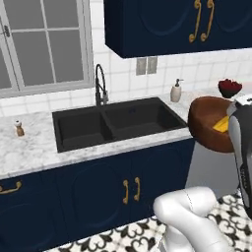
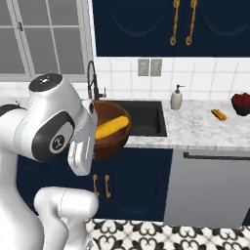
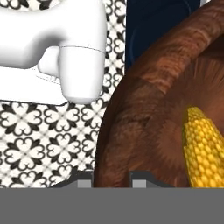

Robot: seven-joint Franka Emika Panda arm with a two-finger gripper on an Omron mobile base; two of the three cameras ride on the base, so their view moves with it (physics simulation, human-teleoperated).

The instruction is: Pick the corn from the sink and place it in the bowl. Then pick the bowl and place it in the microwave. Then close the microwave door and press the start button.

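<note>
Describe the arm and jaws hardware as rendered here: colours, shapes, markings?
The arm is glossy white, built of rounded, bulbous link shells with dark grey bands at the joints. One joint cap carries a small round dark logo, and a round top cap has tiny dark dots. No external cables show. The gripper shows as two small dark grey blocky jaws tips with lighter grey pads.

Left base view looks forward and down from behind the arm; right base view does likewise from the other side. Both share the sink (image 1: 118,125) and the bowl (image 1: 209,123). Hand view sits tight against the bowl's rim.
</note>
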